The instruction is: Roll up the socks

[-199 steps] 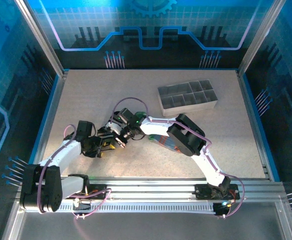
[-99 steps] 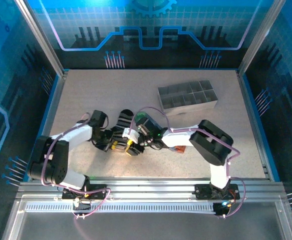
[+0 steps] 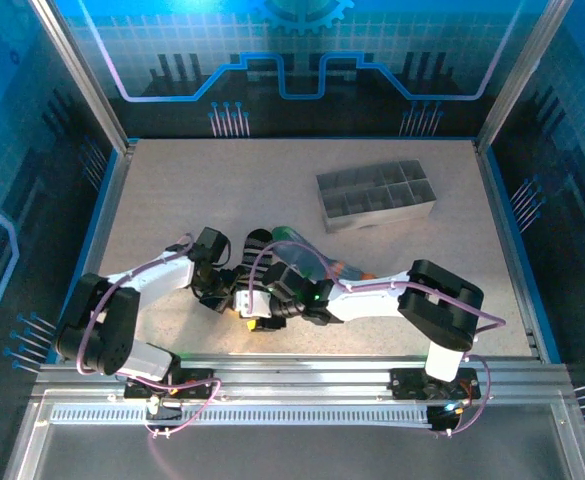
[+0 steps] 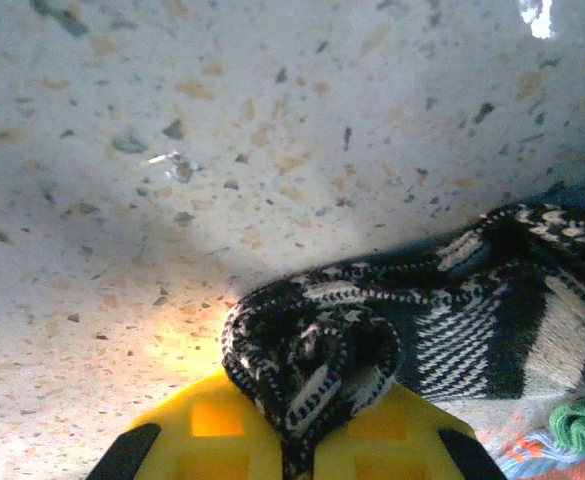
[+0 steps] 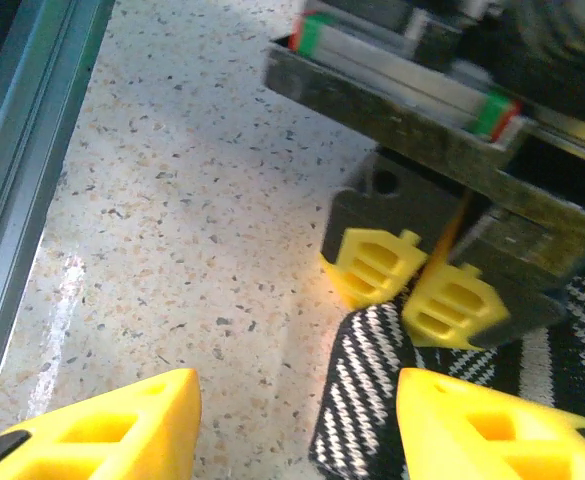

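Pinching the black sock [image 4: 442,325], left gripper [image 4: 307,430] clamped tight.
Right gripper [image 5: 297,420] parted, empty, the sock lying between its fingers.

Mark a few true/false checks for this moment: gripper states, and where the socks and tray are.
1. The left gripper is shut on the black striped sock. True.
2. The right gripper is clamped on that sock too. False: its jaws stand wide apart, gripping nothing.
3. The blue-grey sock lies in the grey tray. False: it lies on the table next to the black sock, apart from the tray.
4. The tray sits toward the far right of the table, clear of both grippers. True.
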`<action>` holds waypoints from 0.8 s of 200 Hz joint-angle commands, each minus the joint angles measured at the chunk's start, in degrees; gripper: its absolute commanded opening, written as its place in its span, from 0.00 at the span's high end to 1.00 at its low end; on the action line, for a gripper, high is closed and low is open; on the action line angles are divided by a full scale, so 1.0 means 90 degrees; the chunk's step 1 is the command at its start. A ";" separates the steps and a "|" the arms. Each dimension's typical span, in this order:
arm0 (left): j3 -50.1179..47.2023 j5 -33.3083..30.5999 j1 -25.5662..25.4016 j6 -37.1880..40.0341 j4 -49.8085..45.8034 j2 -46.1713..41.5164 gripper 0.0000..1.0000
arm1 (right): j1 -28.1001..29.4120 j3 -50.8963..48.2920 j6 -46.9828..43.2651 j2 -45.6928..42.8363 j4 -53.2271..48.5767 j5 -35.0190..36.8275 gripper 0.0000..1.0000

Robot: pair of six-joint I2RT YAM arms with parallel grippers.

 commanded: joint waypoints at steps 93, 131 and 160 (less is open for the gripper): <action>-0.0540 -0.0429 0.0088 -0.0097 -0.1445 0.0432 1.00 | 0.0229 0.0306 -0.0853 0.0984 0.0734 0.1903 0.59; -0.0579 -0.0461 0.0232 0.0016 -0.1495 0.0356 1.00 | 0.0226 0.0261 -0.1123 0.0900 0.0854 0.2014 0.54; -0.0540 -0.0488 0.0267 0.0016 -0.1544 0.0326 1.00 | 0.0228 0.0339 -0.1178 0.1107 0.0698 0.1838 0.67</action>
